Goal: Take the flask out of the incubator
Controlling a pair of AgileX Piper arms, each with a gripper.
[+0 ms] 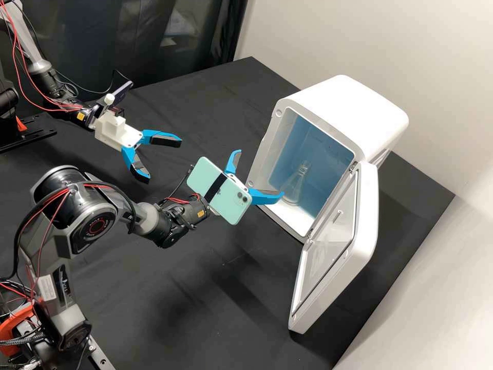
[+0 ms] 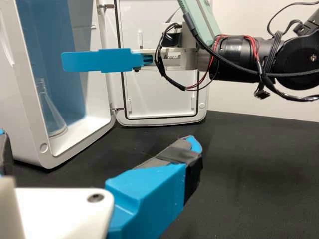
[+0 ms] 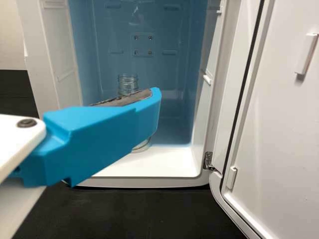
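The clear glass conical flask stands upright inside the white, blue-lined incubator, deep on its floor; the white glazed door hangs open, which gives me a way in; my right fingers are spread wide at the mouth, the flask ahead of them and untouched; my left fingers, also wide, hover above the black bench, well apart, I judge to keep clear.
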